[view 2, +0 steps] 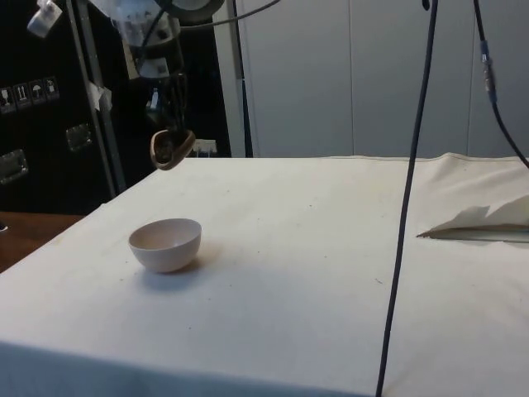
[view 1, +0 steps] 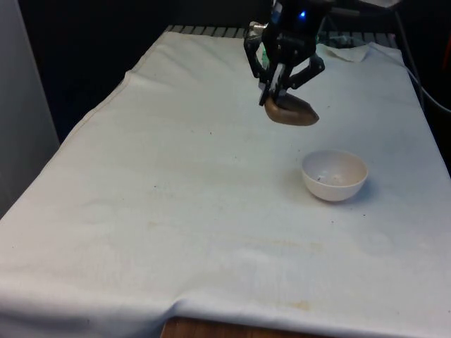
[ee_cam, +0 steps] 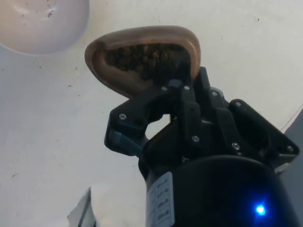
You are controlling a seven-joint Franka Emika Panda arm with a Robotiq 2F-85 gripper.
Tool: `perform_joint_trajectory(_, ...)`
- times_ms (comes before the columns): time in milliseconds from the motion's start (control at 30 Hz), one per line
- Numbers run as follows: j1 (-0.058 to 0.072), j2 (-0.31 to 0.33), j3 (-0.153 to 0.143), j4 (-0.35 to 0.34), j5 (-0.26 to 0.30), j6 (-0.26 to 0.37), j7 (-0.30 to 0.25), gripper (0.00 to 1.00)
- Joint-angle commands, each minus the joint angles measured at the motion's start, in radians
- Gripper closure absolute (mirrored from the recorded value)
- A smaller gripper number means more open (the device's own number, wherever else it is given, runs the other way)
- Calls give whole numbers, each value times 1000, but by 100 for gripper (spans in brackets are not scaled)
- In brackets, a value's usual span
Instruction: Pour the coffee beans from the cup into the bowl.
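The cloth (view 1: 176, 232) lay nearest, wide and white over the whole table. On it stood the bowl (view 1: 335, 174), white and upright, with only a few dark specks inside, so the pour was judged as not yet done. In the front view the bowl sat at about 4 o'clock from the table's middle.

Above the cloth hung the gripper (view 1: 280, 95), and its jaws were clenched on the rim of the cup (view 1: 291, 111), a small brown cup held clear of the table. From the bowl, the cup was at about 11 o'clock in the front view, near but not over it. The side view showed the cup (view 2: 171, 148) tilted, above the bowl (view 2: 165, 244) and a little behind it. In the wrist view the beans (ee_cam: 142, 56) were seen dark inside the cup (ee_cam: 142, 59).

To do this step well, the cup should probably be carried over the bowl's middle first and tipped slowly with its lip low, because beans bounce and the bowl is shallow. The grip on the rim looked narrow, so a sudden turn could make the cup slip.
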Motion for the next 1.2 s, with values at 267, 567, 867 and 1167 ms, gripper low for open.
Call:
perform_joint_trajectory(267,8,-2,27,-18,-83,6,87,100)
perform_joint_trajectory(567,7,2,67,-35,-178,2,186,100)
perform_joint_trajectory(867,9,6,102,-42,-270,-12,275,100)
perform_joint_trajectory(1167,9,10,140,-35,-349,-57,340,100)
